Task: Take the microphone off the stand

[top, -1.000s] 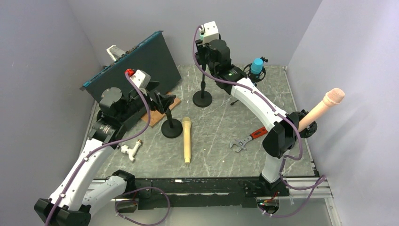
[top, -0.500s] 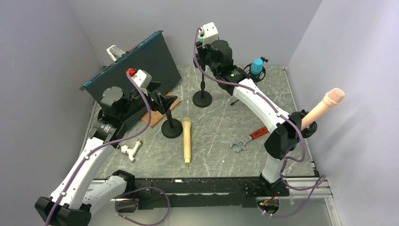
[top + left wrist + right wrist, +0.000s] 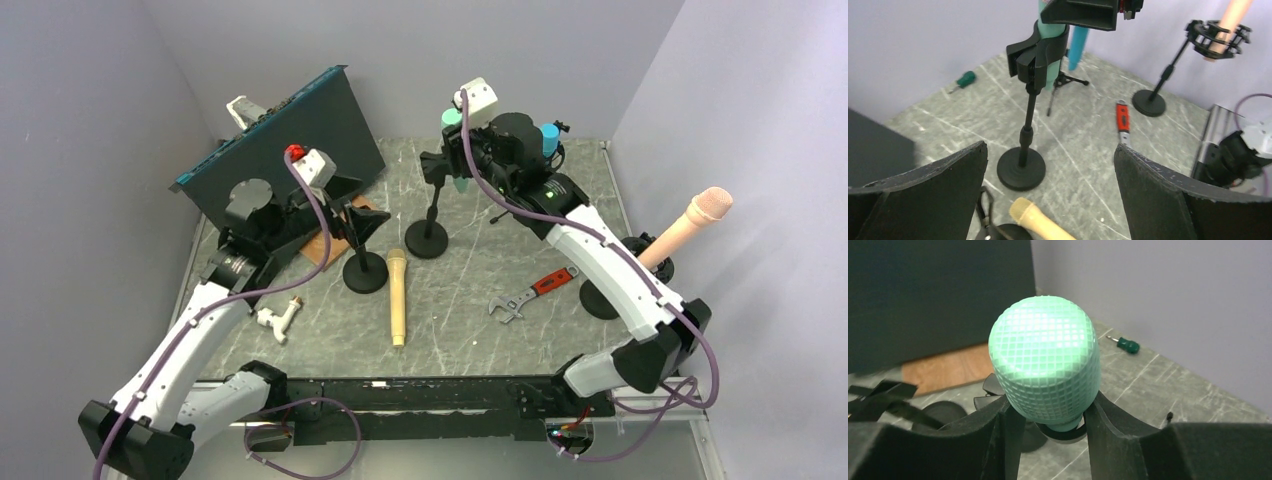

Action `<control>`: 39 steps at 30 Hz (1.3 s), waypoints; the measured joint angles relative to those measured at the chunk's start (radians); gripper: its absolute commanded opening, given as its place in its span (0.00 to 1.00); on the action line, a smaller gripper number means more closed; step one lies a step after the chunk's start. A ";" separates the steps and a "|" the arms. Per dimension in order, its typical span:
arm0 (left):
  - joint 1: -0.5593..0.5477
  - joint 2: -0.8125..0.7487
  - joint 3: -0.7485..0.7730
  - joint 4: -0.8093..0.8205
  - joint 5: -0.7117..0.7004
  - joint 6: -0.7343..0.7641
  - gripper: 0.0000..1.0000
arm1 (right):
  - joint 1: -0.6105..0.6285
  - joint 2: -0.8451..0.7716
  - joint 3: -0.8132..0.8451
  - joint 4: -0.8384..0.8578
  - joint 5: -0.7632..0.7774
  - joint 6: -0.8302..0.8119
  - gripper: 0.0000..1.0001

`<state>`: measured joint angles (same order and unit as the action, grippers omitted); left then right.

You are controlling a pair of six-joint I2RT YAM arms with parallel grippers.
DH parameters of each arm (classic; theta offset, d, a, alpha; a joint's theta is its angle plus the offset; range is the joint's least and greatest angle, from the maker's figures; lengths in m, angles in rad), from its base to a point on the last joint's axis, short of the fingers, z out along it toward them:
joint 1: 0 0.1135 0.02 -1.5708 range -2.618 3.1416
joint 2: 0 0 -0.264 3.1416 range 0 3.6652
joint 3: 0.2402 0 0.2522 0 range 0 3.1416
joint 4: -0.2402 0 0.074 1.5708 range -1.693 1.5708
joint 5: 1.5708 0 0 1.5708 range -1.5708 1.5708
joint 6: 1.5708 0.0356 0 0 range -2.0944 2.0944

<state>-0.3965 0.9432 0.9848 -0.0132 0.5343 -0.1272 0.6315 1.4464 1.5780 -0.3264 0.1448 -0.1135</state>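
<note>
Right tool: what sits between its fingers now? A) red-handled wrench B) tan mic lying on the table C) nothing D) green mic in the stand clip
D: the right tool flanks the green mic just under its head, and that mic sits in the stand clip.

The right gripper (image 3: 456, 155) is at the green microphone (image 3: 452, 119), which stands upright in a black stand (image 3: 427, 241). The left gripper (image 3: 360, 222) hangs above a second round base (image 3: 365, 273), just beside a tan microphone (image 3: 397, 297) lying flat on the grey surface (image 3: 460, 305).
</note>
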 measured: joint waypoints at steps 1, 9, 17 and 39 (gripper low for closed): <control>-0.006 0.011 0.002 0.003 0.019 -0.003 0.99 | 0.002 -0.013 -0.008 -0.011 -0.009 0.005 0.00; -0.068 0.104 0.005 0.045 0.096 -0.059 0.99 | 0.027 -0.094 -0.051 -0.076 -0.052 0.037 0.00; -0.215 0.172 0.044 0.060 -0.058 -0.050 0.99 | 0.050 -0.184 -0.136 -0.061 -0.053 0.039 0.00; -0.330 0.491 0.207 0.129 -0.203 0.088 0.78 | 0.053 -0.251 -0.222 0.002 -0.055 0.039 0.00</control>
<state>-0.7261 1.4338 1.1915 0.1158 0.3317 -0.0395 0.6846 1.1954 1.3563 -0.3244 0.0895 -0.0746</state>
